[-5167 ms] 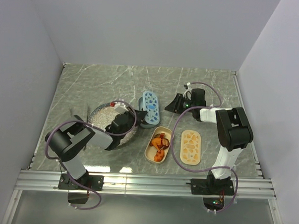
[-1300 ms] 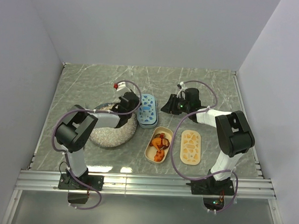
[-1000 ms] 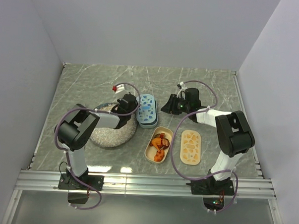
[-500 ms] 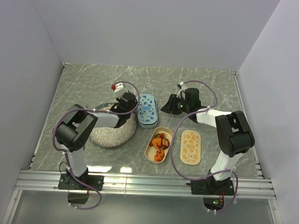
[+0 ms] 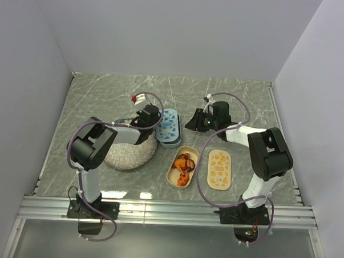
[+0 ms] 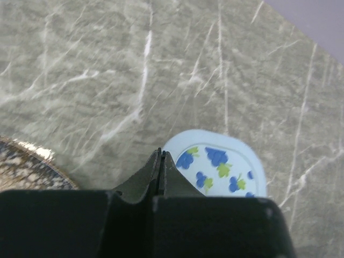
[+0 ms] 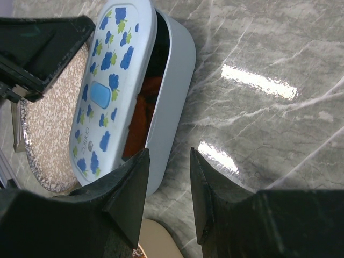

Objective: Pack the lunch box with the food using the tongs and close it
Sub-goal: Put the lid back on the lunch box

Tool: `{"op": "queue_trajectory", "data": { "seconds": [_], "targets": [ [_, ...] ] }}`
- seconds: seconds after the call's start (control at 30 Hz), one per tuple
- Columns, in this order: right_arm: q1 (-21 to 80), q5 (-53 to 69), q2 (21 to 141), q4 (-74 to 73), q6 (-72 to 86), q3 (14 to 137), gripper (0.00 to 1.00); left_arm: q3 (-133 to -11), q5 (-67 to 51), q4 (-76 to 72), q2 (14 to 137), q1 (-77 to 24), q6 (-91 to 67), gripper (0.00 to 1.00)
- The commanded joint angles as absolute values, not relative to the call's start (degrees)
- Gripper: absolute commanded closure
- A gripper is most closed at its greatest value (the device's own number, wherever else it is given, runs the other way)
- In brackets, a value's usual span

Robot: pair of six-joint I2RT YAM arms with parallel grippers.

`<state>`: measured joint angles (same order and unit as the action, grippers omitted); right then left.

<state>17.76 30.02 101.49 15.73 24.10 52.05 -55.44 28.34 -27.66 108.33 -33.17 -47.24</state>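
Movement since half a second ago is confined to the left arm. The left gripper (image 5: 152, 115) has slid a little to the right, from the far rim of the round silvery speckled plate (image 5: 125, 156) towards the pale blue oval plastic tub (image 7: 174, 75). The right arm has not shifted.

The pale blue tub carries a white lid printed with blue flowers (image 7: 110, 70). This lid sits askew, leaving a gap along one long side where orange-red food (image 7: 144, 105) shows inside. Just beside it, nearer the arm bases, an open beige oval tub (image 5: 170, 173) holds more orange and dark chunks. A beige oval lid with orange patches (image 5: 219, 169) lies flat on the grey marbled table (image 5: 105, 97), apart to the right.

The left gripper's jaws are pressed together with nothing between them, their tips over the end of the flowered lid; contact cannot be judged. The right gripper (image 7: 167, 158) stands partly open and empty, close to the blue tub's gapped side.
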Motion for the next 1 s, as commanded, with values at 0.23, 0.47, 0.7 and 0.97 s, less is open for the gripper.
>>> {"op": "queue_trajectory", "data": {
  "seconds": [0.23, 0.47, 0.7, 0.97],
  "targets": [
    [18.28, 30.76, 101.42, 16.70, 22.94, 52.12, 0.56, -51.24, 28.22, -33.05, 103.01, -33.05, -46.23, 1.00],
    [18.28, 30.76, 101.60, 16.61, 22.94, 52.29, 0.56, -50.71, 27.16, -33.84, 102.92, -33.75, -46.93, 1.00],
    [18.28, 30.85, 101.69, 16.52, 22.85, 52.30, 0.56, -47.37, 30.84, -34.98, 98.62, -34.28, -46.58, 1.00],
    [18.19, 30.76, 101.43, 16.35, 22.85, 52.21, 0.56, -49.12, 29.72, -30.69, 98.60, -32.08, -45.97, 1.00]
  ]
}}
